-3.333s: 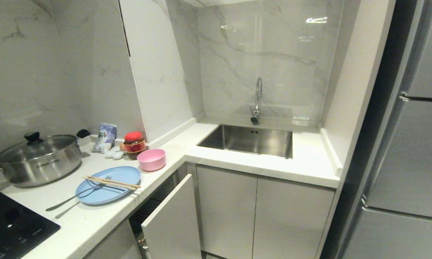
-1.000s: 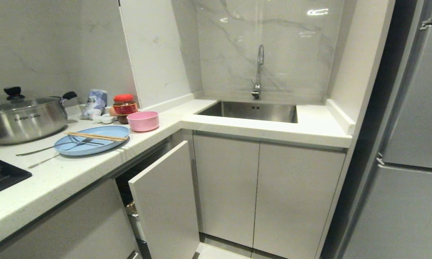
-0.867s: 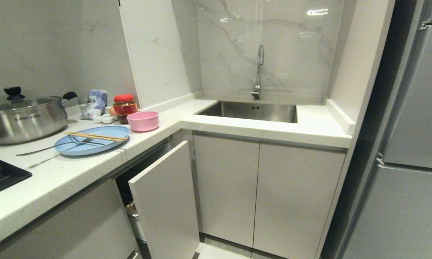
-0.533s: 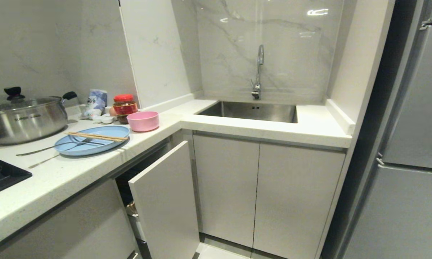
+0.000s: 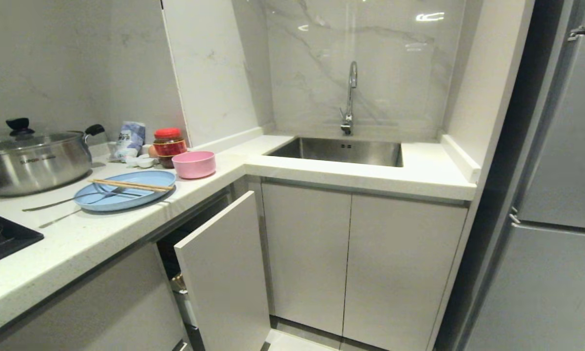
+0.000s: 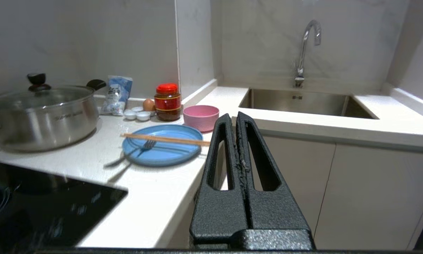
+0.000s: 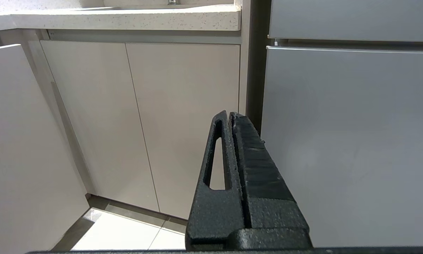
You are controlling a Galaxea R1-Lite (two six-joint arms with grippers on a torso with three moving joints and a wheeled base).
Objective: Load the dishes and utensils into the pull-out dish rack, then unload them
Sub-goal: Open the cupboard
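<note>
Loading has not begun, judging by the layout: every task item lies on the counter [image 5: 92, 234] at the left. The light-blue plate [image 5: 126, 196] carries the wooden chopsticks [image 5: 130, 185] across its top and the head of the silver fork [image 5: 66, 201], whose handle runs off its left edge onto the counter. The pink bowl [image 5: 194, 164], just right of the plate, shows nothing inside from these angles. The pull-out dish rack [image 5: 224, 268] below the counter stands partly drawn out, white front panel angled; its basket is hidden. The left pincer [image 6: 236, 118], closed and empty, hangs near the counter edge; the right pincer [image 7: 229, 116], also closed and empty, is parked low before the cabinets.
</note>
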